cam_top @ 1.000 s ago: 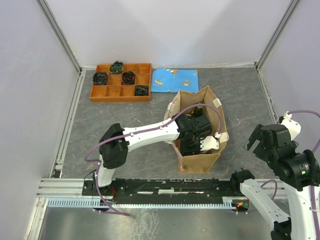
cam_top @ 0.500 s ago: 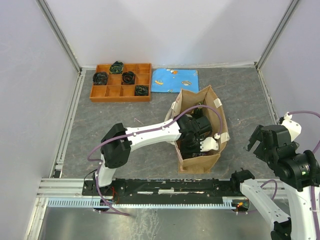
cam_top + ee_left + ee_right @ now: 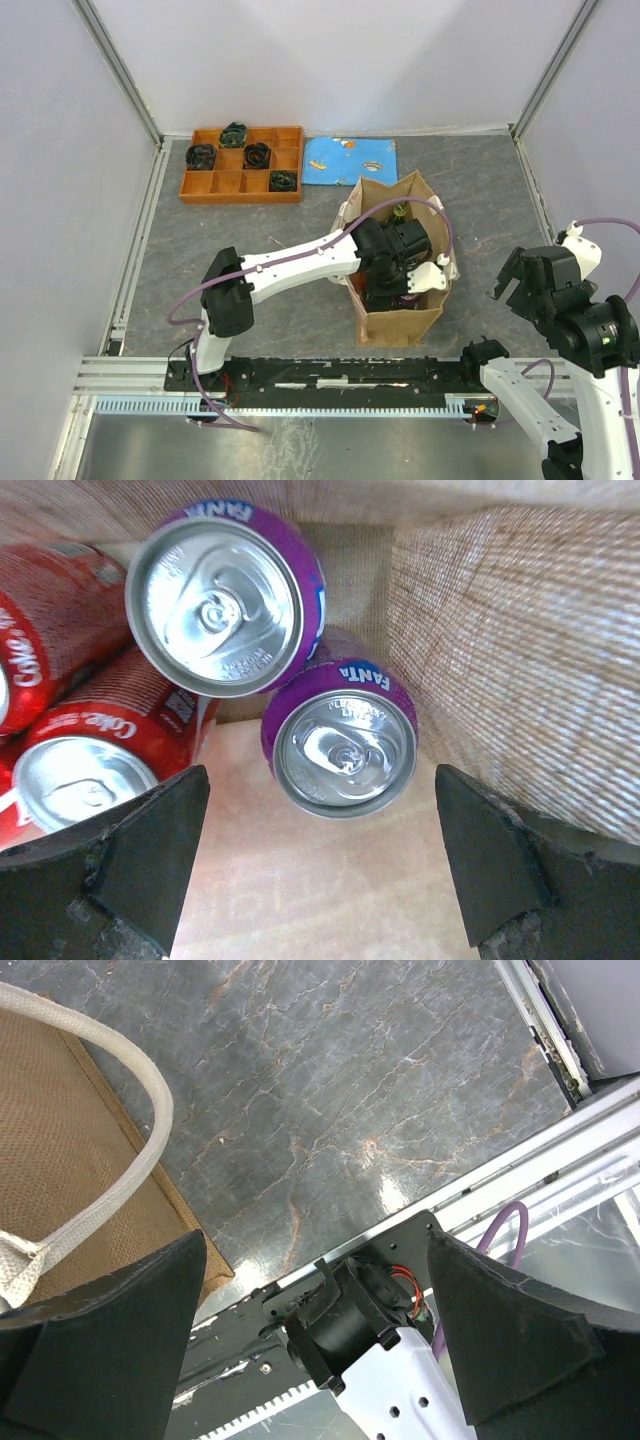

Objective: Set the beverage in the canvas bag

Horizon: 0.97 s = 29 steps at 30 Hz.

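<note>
Spreading wider inside the coarse-woven canvas bag (image 3: 500, 630), the left tool (image 3: 320, 777) is hanging open above a loose purple aluminium can (image 3: 345, 750), while the right tool (image 3: 315, 1247) is gaping open over the veined desk (image 3: 330, 1080).

My fingers (image 3: 120, 870) are black; purple cans (image 3: 225, 605), silver-topped; red cans (image 3: 130, 700), white lettering; tan woven canvas bag (image 3: 510, 650); grey marbled table (image 3: 330, 1080).
</note>
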Available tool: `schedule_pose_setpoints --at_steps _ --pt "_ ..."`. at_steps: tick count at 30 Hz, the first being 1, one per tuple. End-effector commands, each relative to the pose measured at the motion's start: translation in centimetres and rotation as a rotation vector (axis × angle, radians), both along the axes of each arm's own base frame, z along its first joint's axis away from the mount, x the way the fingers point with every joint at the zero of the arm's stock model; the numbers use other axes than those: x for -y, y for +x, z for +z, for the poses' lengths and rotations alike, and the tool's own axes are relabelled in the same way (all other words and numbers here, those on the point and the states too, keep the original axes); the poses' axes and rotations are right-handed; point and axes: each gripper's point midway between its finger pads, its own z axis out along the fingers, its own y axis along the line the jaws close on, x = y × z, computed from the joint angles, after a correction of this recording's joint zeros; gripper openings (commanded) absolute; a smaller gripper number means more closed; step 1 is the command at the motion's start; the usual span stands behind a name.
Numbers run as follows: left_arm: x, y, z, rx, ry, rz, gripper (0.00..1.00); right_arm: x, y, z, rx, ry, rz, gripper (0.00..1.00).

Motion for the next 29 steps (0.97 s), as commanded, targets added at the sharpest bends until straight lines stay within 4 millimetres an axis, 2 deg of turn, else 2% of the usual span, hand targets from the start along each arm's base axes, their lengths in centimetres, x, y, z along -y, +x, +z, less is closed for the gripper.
schedule_pose_setpoints --at_steps 1,8,13,18,20,24,29 --pt "1.1 -0.1 5.7 0.045 -0.129 0.028 0.99 0.1 1.0 1.5 0.055 0.001 -0.02 0.99" --pt "1.7 2.9 10.3 0.096 -0.284 0.172 0.99 0.1 1.2 1.9 0.068 0.003 -0.02 0.99" --pt "1.5 5.5 14.8 0.122 -0.448 0.288 0.99 0.1 1.8 2.6 0.085 -0.004 -0.014 0.99" --pt "0.1 8.4 19.8 0.174 -0.629 0.408 0.99 -0.4 3.0 3.1 0.106 0.004 -0.001 0.99" --pt "-0.6 9.2 21.0 0.19 -0.668 0.442 0.99 -0.7 3.7 3.2 0.112 0.011 0.006 0.99" --pt "-2.3 9.9 22.1 0.217 -0.724 0.476 0.99 -1.3 4.7 3.2 0.121 0.022 0.02 0.99" --pt "-3.4 10.4 21.3 0.224 -0.72 0.54 0.99 -1.6 5.6 2.9 0.119 0.021 0.035 0.99"
